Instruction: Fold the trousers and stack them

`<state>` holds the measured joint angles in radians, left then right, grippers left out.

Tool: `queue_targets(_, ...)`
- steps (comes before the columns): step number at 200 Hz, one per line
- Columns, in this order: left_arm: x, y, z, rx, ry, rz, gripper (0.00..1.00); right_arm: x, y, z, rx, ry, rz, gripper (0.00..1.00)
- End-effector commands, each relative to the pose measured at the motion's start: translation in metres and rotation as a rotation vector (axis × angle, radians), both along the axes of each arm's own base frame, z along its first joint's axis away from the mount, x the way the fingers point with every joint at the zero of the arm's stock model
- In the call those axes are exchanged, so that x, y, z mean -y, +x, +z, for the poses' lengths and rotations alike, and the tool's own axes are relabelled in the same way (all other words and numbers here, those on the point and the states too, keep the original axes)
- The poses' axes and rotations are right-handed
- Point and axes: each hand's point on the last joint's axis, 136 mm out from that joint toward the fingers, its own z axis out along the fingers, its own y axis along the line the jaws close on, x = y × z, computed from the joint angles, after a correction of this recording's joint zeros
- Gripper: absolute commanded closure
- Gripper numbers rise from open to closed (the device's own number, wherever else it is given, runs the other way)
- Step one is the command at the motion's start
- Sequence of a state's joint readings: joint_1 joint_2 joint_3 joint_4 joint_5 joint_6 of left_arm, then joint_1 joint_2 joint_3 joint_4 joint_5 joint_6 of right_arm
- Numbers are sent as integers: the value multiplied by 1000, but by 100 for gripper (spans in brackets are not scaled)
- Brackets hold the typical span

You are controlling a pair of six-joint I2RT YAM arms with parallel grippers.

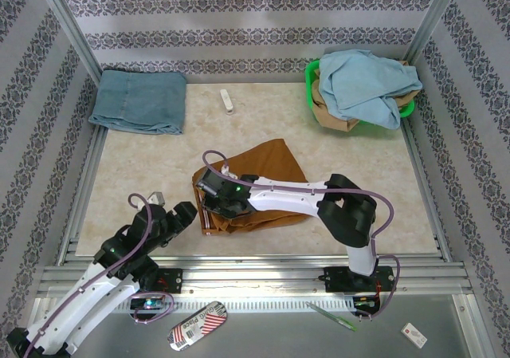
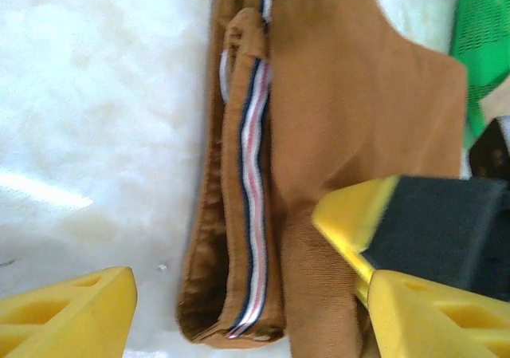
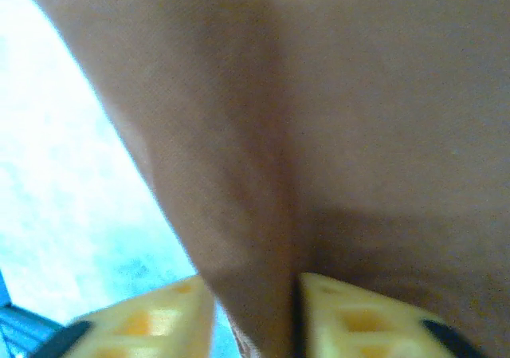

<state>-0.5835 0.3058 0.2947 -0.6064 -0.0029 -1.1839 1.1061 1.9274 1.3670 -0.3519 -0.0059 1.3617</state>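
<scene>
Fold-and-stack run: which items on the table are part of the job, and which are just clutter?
Job:
- rust-brown trousers, folded mid-table
- right gripper, cloth between its fingers
- left gripper, open beside the waistband
- folded denim-blue trousers, far left

Lying about:
- green basket with pale blue cloth
- small white object

Right tool point(image 3: 259, 318) and blurred trousers point(image 3: 335, 135) are cut off by frame edges.
</scene>
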Motion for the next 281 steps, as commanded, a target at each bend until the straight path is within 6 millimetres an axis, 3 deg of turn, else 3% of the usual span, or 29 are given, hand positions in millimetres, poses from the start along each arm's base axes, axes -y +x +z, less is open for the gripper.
queue_targets(1, -8, -8, -6, -65, 46, 23, 23, -7, 2, 10, -14, 85, 43, 56)
queue_targets(25, -4, 1, 2, -42, 58, 18, 22, 2, 3, 37, -14, 161, 63, 47)
queue_targets(41, 0, 9, 5, -43, 79, 5, 22, 20, 6, 59, 0, 197, 65, 45)
queue_targets(74, 33, 32, 17, -25, 59, -100, 24, 95, 25, 96, 93, 189, 16, 42)
queue_targets(92, 56, 43, 16, -44, 44, -178, 27, 157, 39, 96, 123, 99, -27, 40)
queue_targets(113, 71, 49, 16, -62, 73, -229, 32, 225, 46, 82, 103, 20, -93, 38)
queue_targets(151, 87, 39, 2, -120, 127, -285, 35, 289, 47, 72, 101, 99, -218, 36)
queue_targets(169, 95, 32, -10, -137, 158, -316, 36, 301, 47, 69, 120, 100, -226, 36)
queue_targets(189, 103, 29, -17, -136, 170, -331, 47, 305, 47, 61, 121, 91, -214, 35)
queue_targets(228, 103, 38, 5, -70, 236, -331, 100, 305, 48, 41, 104, 78, -177, 35)
queue_targets(281, 92, 49, 62, 56, 317, -336, 100, 308, 52, 44, 128, 61, -172, 35)
